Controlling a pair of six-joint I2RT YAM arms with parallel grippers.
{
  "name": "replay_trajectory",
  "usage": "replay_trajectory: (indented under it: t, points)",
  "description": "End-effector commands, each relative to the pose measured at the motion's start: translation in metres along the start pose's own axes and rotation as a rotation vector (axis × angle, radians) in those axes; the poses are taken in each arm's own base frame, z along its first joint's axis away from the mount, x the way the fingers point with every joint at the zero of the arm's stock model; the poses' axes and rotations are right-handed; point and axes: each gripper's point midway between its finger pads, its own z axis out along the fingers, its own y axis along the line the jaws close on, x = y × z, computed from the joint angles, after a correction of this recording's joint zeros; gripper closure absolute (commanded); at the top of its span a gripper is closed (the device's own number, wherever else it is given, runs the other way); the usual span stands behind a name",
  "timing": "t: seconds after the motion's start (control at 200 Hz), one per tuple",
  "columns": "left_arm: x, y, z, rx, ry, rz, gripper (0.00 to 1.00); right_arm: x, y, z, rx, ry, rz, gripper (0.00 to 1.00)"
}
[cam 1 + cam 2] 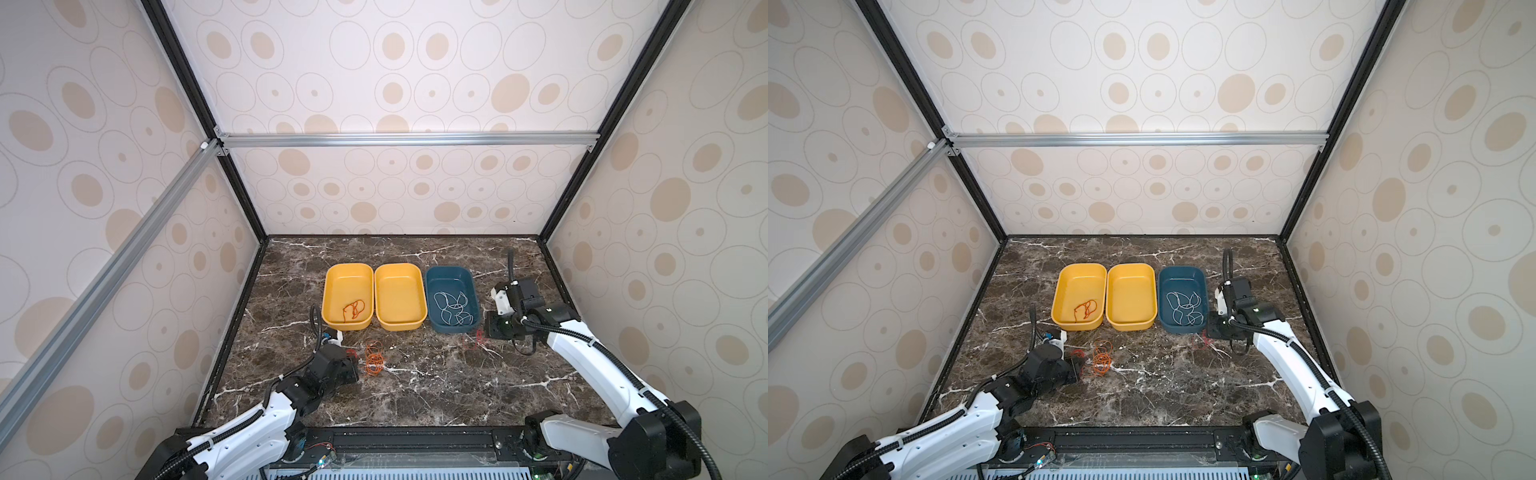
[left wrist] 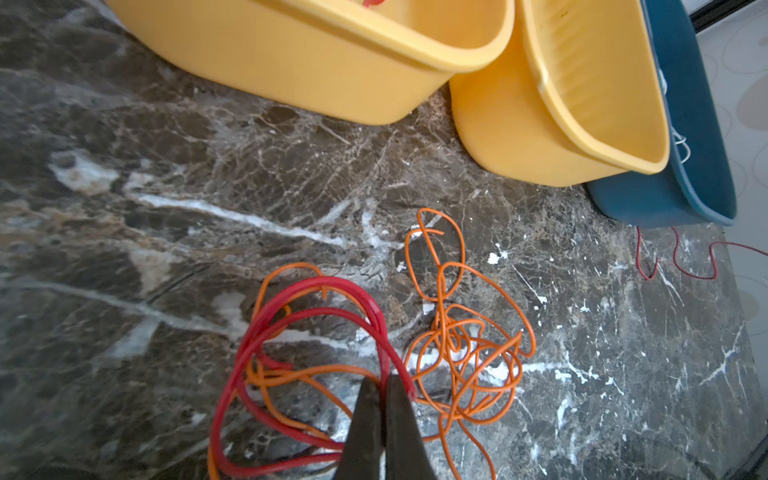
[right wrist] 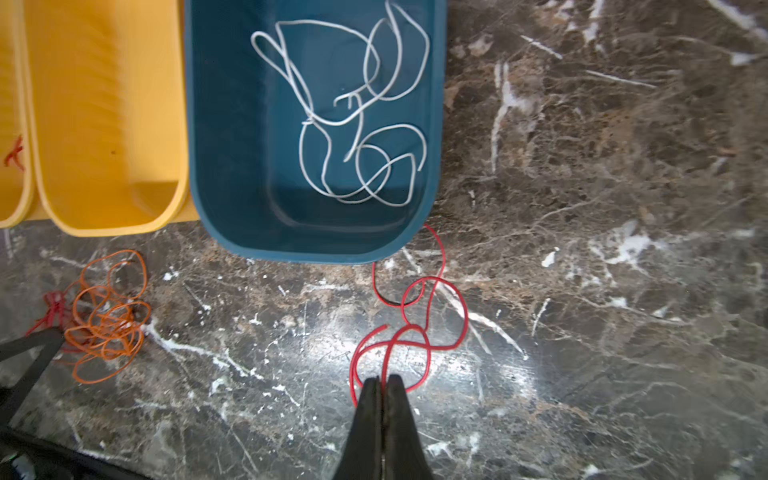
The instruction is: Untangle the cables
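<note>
My left gripper [image 2: 384,378] is shut on a loop of red cable [image 2: 316,286] low over the marble top; this loop lies over and through an orange cable tangle [image 2: 465,345]. In both top views that tangle [image 1: 374,359] sits just right of the left gripper [image 1: 354,357]. My right gripper [image 3: 383,378] is shut on a thin, loosely looped red cable [image 3: 432,291] in front of the blue bin [image 3: 216,232]. A white cable [image 3: 357,116] curls inside that bin. An orange-red cable [image 1: 353,309] lies in the left yellow bin [image 1: 349,270].
Three bins stand side by side mid-table: two yellow, the middle yellow bin [image 1: 399,268] holding nothing, and the blue bin [image 1: 451,270] on the right. Patterned walls with a black frame enclose the marble top [image 1: 436,386] on three sides.
</note>
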Motion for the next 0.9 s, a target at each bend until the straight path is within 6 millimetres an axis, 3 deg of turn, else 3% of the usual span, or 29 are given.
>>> replay_trajectory:
  t: [0.0,0.235,0.435,0.705,0.89]
  points:
    - [-0.003,-0.002,0.001,0.004,-0.006,0.009,0.96,0.001,0.027,-0.016,-0.131,0.011,-0.051,1.0]
    - [-0.004,-0.001,0.001,0.004,-0.012,0.008,0.95,-0.002,0.063,-0.035,-0.291,0.003,-0.109,1.0]
    - [-0.005,-0.004,0.001,0.018,-0.015,0.002,0.9,-0.004,0.106,-0.042,-0.412,-0.009,-0.178,1.0]
    - [-0.008,-0.015,-0.001,0.062,0.002,0.013,0.59,-0.024,0.158,-0.051,-0.518,-0.046,-0.244,1.0]
    - [-0.019,-0.024,-0.007,0.093,-0.011,0.004,0.47,-0.041,0.186,-0.054,-0.564,-0.077,-0.272,1.0]
